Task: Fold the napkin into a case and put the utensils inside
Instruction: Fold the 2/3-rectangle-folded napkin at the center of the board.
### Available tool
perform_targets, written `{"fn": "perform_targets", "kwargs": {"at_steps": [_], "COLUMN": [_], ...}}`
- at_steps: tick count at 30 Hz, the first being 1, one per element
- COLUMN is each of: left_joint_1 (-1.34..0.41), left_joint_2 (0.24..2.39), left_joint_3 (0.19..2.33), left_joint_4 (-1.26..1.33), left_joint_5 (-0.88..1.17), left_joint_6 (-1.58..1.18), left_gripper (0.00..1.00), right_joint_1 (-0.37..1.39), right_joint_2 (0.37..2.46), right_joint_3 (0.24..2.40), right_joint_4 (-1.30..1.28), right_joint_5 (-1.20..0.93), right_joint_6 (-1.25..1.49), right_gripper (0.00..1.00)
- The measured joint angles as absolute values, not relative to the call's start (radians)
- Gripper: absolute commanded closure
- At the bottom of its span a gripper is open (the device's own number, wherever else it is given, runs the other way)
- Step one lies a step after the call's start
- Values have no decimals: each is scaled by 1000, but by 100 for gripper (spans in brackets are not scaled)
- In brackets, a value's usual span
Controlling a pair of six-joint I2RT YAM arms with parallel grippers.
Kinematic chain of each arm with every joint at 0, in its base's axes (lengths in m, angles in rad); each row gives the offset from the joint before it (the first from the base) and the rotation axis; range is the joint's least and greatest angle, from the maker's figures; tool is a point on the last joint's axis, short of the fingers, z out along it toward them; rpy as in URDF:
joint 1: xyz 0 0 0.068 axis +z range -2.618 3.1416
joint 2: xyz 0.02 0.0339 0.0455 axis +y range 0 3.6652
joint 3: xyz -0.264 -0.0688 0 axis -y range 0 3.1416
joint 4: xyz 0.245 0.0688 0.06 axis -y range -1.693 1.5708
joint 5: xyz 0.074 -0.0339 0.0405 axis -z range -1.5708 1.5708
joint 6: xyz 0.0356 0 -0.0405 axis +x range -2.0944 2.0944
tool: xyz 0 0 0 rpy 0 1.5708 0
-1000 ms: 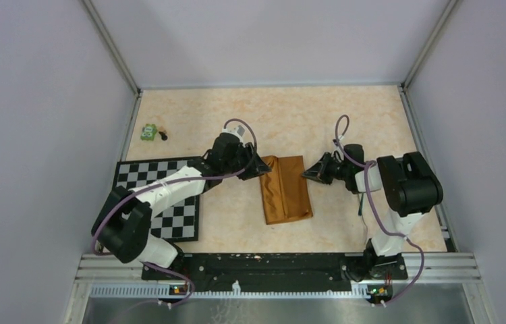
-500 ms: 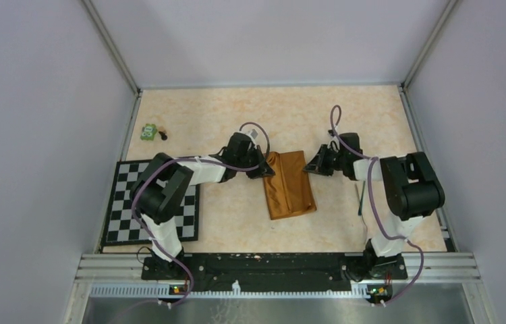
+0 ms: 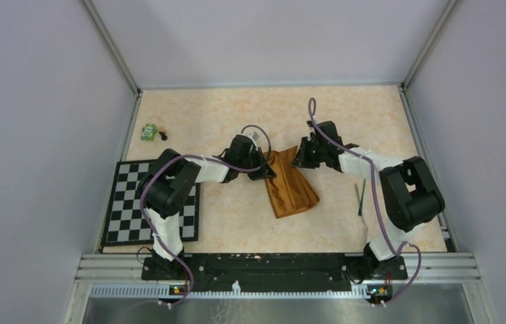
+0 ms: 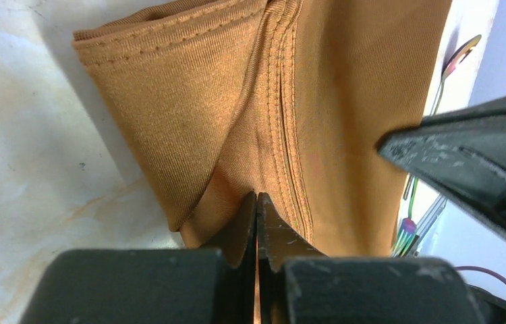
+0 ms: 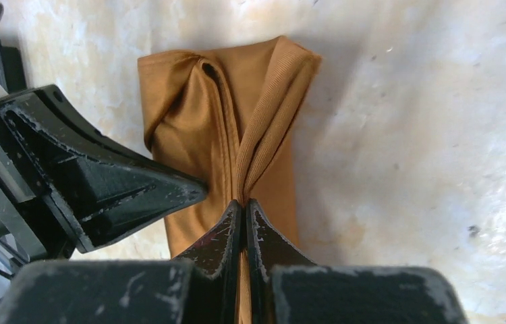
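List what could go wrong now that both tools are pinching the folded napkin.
1. The left tool and the right tool grip the napkin only at its far end, and the rest lies loose. Uneven pulls could open the folds.
2. The two tools stand very close together, so they might collide.
3. The utensils lie on the table beside the right arm, and a sweep of that arm could knock them away.
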State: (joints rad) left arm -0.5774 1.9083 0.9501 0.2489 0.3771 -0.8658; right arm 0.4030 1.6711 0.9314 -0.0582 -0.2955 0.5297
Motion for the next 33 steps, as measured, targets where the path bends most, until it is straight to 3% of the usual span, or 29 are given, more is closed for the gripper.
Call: {"fn": "perform_targets", "kwargs": {"at_steps": [12, 27, 33], "left_joint_1": [-577, -575, -575], "left_joint_2": [1922, 1922, 1897], "left_joint_3": [950, 950, 950], "left_joint_4": [284, 286, 241], "left_joint_5": [387, 389, 373], "left_joint_6": [-864, -845, -812], "left_gripper": [100, 100, 84], "right_joint_1": [569, 580, 580], "right_joint_2": [1672, 1689, 1692], "right_joint_3": [963, 890, 876], "right_joint_4": [-98, 126, 159], "right_joint_5": [-178, -178, -175], "right_joint_6": [658, 937, 955], "right_gripper": [100, 100, 100]}}
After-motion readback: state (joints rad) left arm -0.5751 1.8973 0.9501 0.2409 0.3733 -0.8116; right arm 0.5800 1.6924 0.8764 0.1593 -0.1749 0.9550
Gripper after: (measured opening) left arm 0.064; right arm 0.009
